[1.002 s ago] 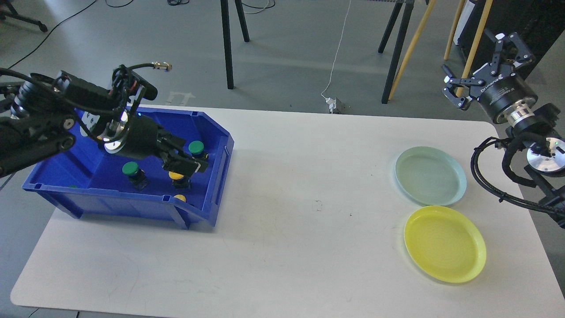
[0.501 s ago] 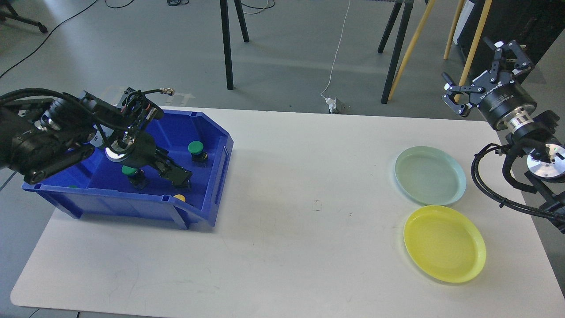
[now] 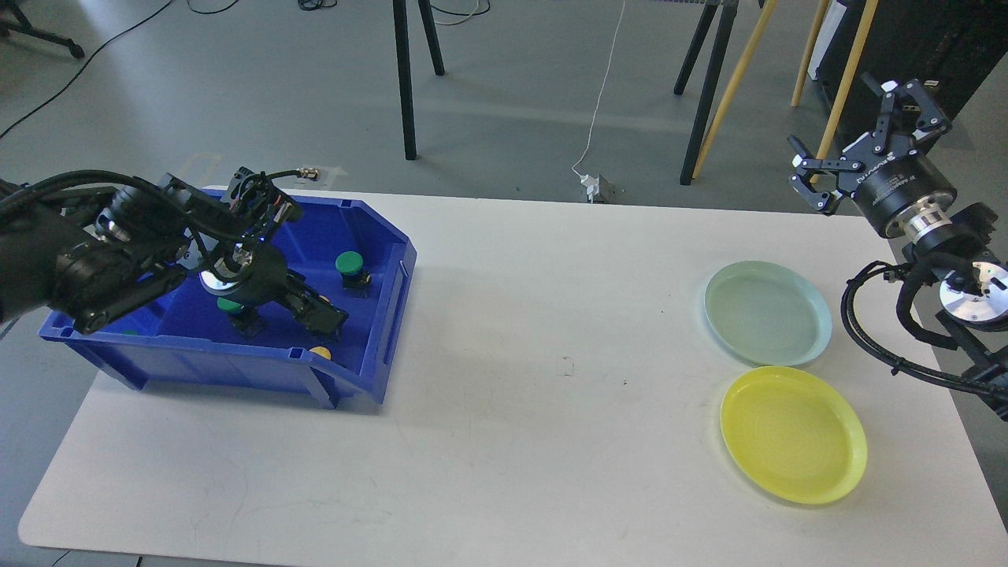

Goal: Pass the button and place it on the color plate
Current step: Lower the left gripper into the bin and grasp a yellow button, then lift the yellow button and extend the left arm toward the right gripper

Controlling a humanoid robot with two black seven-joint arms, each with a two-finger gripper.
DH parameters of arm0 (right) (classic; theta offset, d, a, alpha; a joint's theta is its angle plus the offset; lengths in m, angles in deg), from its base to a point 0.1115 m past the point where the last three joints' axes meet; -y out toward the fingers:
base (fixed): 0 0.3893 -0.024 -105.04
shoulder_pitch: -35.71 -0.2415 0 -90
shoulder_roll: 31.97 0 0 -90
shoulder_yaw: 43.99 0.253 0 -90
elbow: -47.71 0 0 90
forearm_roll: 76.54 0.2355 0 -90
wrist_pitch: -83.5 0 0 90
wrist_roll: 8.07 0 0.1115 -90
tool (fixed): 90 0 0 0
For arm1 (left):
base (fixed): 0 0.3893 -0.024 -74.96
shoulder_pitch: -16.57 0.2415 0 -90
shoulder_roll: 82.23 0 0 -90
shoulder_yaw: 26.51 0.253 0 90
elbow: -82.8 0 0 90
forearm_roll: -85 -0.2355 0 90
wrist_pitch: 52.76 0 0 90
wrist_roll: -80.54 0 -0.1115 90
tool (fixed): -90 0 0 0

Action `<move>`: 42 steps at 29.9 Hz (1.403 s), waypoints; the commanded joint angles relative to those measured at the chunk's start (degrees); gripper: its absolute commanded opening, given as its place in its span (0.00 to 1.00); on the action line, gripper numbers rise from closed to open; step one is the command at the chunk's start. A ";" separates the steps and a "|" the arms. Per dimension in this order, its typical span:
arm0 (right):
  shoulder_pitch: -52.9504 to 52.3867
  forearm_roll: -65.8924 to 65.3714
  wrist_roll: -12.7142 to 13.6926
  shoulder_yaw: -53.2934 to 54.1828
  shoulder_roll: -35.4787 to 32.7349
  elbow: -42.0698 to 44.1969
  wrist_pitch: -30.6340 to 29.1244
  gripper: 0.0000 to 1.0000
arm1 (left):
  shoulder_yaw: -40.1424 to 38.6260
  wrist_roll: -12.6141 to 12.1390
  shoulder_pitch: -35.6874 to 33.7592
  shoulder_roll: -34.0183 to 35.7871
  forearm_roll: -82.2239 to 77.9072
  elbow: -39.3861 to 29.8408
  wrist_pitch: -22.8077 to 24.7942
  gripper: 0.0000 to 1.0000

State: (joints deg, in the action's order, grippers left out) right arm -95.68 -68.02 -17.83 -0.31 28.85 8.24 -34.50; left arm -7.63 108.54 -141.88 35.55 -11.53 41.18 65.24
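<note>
A blue bin (image 3: 391, 299) at the table's left holds several push buttons. A green button (image 3: 349, 262) stands at its back right. Another green button (image 3: 229, 306) is partly hidden under my left arm, and a yellow button (image 3: 320, 352) peeks over the front wall. My left gripper (image 3: 324, 315) is low inside the bin, over the spot where another yellow button stood. That button is almost hidden, and the dark fingers cannot be told apart. My right gripper (image 3: 858, 130) is open and empty, held high beyond the table's right edge. A pale green plate (image 3: 768, 313) and a yellow plate (image 3: 793, 435) lie at the right.
The white table (image 3: 535, 394) ends just right of the plates. The bin's walls surround my left gripper. Black stand legs (image 3: 405, 79) and wooden poles (image 3: 736, 79) stand on the floor behind the table.
My left arm has dropped lower into the bin, and its gripper has come down onto the yellow button that showed a second ago. My right gripper has barely shifted.
</note>
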 commanded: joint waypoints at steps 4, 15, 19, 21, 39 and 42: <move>0.70 0.00 0.00 0.09 0.00 0.00 0.00 1.00 | 0.01 0.01 1.21 -2.02 -0.06 2.60 0.00 0.91; 1.23 0.00 0.00 0.09 0.00 0.00 0.00 1.00 | 0.10 0.01 1.48 -2.02 -1.29 3.04 0.00 0.55; 1.23 0.00 0.00 0.09 0.00 0.00 0.00 1.00 | 0.10 0.01 1.57 -1.84 -1.64 3.04 0.00 0.28; 1.23 0.00 0.00 0.17 0.00 0.00 0.00 1.00 | 0.10 0.01 1.57 -1.84 -1.64 3.04 0.00 0.04; 0.78 -0.96 2.02 -1.67 -6.31 -3.41 0.00 1.00 | -23.51 0.01 -5.03 21.18 17.47 -20.14 0.00 0.06; 2.10 -1.05 2.02 -2.55 -11.41 -10.61 0.00 1.00 | -28.98 0.01 -3.27 20.40 30.40 -24.02 0.00 0.06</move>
State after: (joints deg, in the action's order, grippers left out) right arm -94.82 -68.98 -15.70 -1.95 21.93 3.83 -34.50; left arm -31.10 108.52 -146.69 56.16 7.19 20.96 65.25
